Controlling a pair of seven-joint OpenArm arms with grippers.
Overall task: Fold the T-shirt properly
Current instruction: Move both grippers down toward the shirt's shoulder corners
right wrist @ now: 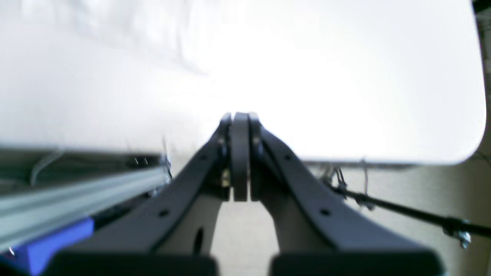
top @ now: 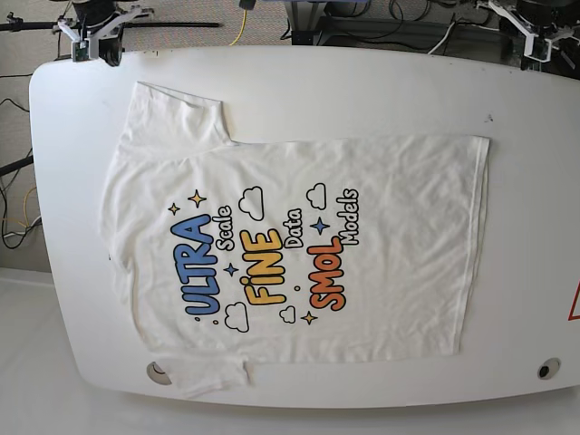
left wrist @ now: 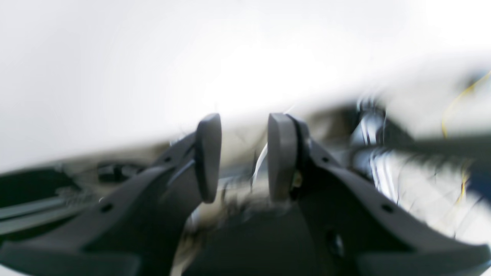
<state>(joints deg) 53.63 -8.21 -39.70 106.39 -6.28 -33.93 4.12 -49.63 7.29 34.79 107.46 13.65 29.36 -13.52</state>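
White tabletop (top: 381,82) carries the T-shirt (top: 299,245), spread flat, print side up, collar end toward the base view's left, hem toward its right; one sleeve tip hangs past the near edge. No fold made yet, so the whole job looks to be left. Both arms sit at the far corners, well apart from the cloth. Left pincer (left wrist: 244,157) is parted and empty; right pincer (right wrist: 240,157) clenched on nothing. Wrist views are blurred and overexposed; no shirt detail readable there.
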